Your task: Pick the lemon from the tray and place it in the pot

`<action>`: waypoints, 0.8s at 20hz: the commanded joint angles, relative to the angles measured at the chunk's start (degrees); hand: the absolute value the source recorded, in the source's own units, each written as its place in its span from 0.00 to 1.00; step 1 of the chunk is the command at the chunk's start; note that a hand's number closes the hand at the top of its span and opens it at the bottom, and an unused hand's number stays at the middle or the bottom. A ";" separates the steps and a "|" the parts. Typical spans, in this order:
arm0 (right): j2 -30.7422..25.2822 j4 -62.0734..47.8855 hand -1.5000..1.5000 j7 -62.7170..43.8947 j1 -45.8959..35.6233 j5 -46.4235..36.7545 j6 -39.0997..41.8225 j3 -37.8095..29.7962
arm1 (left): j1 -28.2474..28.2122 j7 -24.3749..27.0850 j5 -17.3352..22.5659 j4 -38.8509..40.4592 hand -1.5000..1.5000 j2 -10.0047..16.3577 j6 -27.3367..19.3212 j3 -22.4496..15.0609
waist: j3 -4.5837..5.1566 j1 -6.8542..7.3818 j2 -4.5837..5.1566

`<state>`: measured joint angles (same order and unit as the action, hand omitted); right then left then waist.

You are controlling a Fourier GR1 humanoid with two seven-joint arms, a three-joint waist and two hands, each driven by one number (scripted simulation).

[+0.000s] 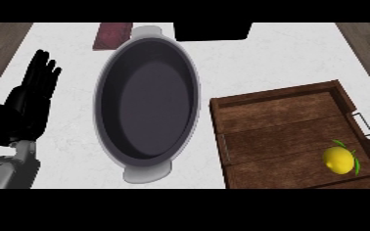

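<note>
At the left edge of the view, the left hand point(33, 98) stands over the white desk point(274, 63) with its fingers straight and pointing up toward the far side. It is open and holds nothing. Just to its right is the pot point(108, 103), a dark oval with a grey rim and 2 grey handles, 1 at the far end and 1 at the near end. Nothing lies inside it. A dark red block point(113, 35) lies at the pot's far left, and a black object point(213, 31) sits at the far edge, right of it. The wooden tray point(282, 122) lies right of the pot. The lemon point(337, 159), yellow with green leaves point(356, 162), rests in the tray's near right corner, well apart from the left hand, with the pot between them.
</note>
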<state>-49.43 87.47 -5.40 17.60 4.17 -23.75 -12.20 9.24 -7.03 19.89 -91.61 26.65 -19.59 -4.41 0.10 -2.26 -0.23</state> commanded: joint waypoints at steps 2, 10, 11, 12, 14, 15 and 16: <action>-6.22 9.26 0.00 -10.56 4.73 1.50 7.27 -3.22 | -1.87 -0.70 -2.02 -3.47 0.50 -1.14 -0.61 -1.18 | 0.00 1.63 0.00; -17.88 13.26 0.00 -32.28 0.51 9.05 25.79 4.81 | 3.48 -0.28 -2.98 0.95 0.50 -3.43 -0.45 -2.58 | 0.07 3.37 0.80; -18.42 13.13 0.00 -33.53 -1.00 9.91 27.60 5.65 | 3.80 -1.53 -2.09 1.22 0.50 -1.80 1.26 -1.63 | 0.02 3.56 0.70; -19.20 13.91 0.00 -35.39 -0.36 10.19 29.55 7.43 | 4.12 -2.80 -2.11 -0.24 0.50 -2.03 0.31 -1.73 | 0.00 3.73 0.62; -20.15 11.04 0.00 -38.69 -4.47 12.27 33.30 9.75 | 5.14 -3.43 -3.29 0.10 0.50 -2.82 -0.16 -3.04 | -0.07 4.43 0.86; -18.58 13.48 0.00 -41.37 -5.50 11.61 32.59 12.07 | 6.67 -3.42 -4.15 1.79 0.50 -4.03 -1.55 -2.96 | -0.06 3.63 0.73; -18.77 12.69 0.00 -45.05 -8.13 13.66 34.03 13.52 | 5.19 -2.51 -2.67 1.69 0.50 -1.81 1.47 -1.40 | -0.03 4.89 0.90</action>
<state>-67.00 100.13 -41.93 14.53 14.69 5.16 -3.41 13.55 -9.38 17.24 -90.92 24.32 -19.28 -6.36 0.09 1.53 0.46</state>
